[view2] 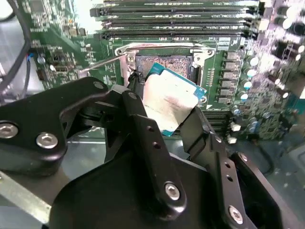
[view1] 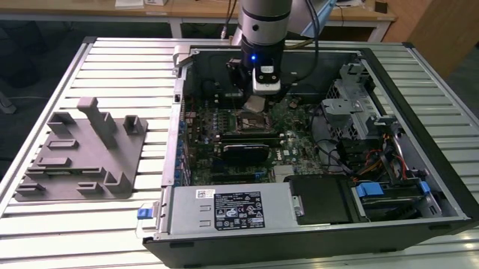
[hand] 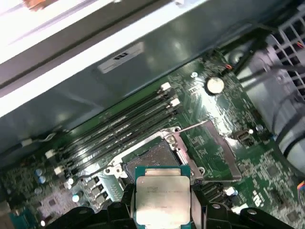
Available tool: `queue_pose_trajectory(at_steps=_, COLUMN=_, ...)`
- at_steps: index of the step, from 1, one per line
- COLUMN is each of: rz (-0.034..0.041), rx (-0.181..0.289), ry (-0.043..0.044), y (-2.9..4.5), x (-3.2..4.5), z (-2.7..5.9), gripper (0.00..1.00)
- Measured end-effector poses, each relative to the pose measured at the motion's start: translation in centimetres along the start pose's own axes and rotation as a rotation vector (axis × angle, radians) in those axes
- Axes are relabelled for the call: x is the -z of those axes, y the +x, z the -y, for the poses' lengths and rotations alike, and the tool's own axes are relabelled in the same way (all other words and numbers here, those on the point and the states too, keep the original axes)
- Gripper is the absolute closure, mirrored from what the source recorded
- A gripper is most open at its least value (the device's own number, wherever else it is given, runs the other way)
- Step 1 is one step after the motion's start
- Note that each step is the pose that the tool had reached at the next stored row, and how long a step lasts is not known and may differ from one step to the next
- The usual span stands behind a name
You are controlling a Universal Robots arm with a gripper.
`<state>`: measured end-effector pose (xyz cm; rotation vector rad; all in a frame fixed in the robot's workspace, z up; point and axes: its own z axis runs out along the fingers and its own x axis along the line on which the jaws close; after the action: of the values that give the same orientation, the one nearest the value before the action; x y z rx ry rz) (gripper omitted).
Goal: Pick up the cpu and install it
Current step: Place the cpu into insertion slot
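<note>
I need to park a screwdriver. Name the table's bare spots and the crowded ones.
Bare table slats lie beyond the grey tray and nearer the camera than it, in the exterior view. Crowded: the computer case, where the pincer holds the cpu above the socket.
</note>
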<state>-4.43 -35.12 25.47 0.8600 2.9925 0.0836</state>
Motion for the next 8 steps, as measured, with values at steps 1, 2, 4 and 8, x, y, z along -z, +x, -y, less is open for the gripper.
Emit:
queue_pose_trajectory(at_steps=1, rz=0.0011, rx=-0.018, ry=0.0002, y=0.0, x=-0.01, z=0.0, gripper=0.45)
queue_pose_trajectory(at_steps=2, rz=0.0021, rx=-0.036, ry=0.0004, y=0.0, x=-0.01, z=0.0, gripper=0.45)
queue_pose_trajectory(at_steps=4, rz=0.0043, rx=-0.073, ry=0.0008, y=0.0, x=-0.03, z=0.0, gripper=0.45)
queue_pose_trajectory(at_steps=8, rz=0.0086, rx=-0.145, ry=0.0016, y=0.0, x=-0.07, z=0.0, gripper=0.45)
